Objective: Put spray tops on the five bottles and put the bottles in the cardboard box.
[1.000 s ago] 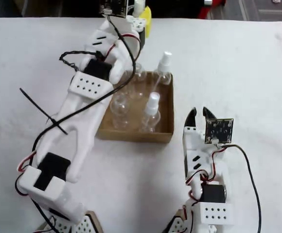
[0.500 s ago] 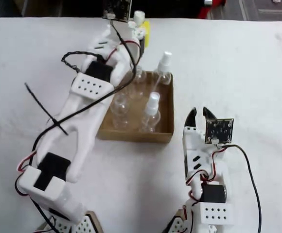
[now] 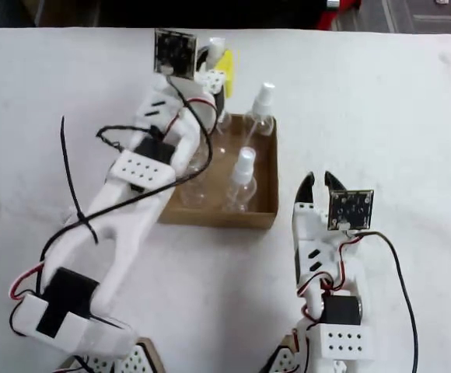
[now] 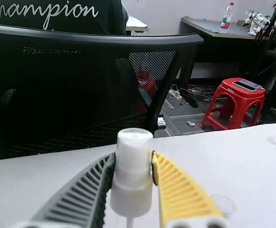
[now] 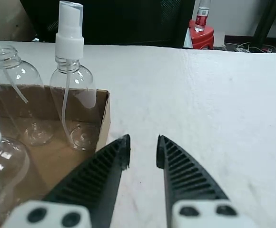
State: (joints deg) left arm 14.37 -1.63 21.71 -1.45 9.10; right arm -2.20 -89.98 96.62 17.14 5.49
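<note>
The left arm [image 3: 124,202] lies long across the worktop [image 3: 396,116]. It runs from the near side, past the left wall of the cardboard box [image 3: 218,217], to the box's far left corner. Its wrist is up high there, just past the far wall of the box. The left tool [image 4: 133,159] is clamped on a white spray top [image 4: 130,190]. A grey finger [image 4: 83,194] presses on one side of it and a yellow finger [image 4: 178,190] on the other. The spray top stands upright in the tool, and a thin tube [image 4: 128,222] sticks out under it.

The box lies flat on the worktop with clear bottles standing inside. Two of them have spray tops on. One capped bottle [image 5: 71,80] is in the far right corner of the box. The other capped bottle [image 3: 243,180] is by the right wall, closer to the near side. An open bottle [image 5: 8,71] with no top stands at the far wall, beside the corner one. Another open one [image 3: 192,169] stands by the left wall, partly under the left arm.

The right arm [image 3: 326,295] is bent short on the near right side of the box and points away toward the far side. The right tool [image 5: 142,145] is low over the worktop, just beside the box's near right corner. Its two black fingers [image 5: 100,175] are a little apart and hold nothing.
</note>
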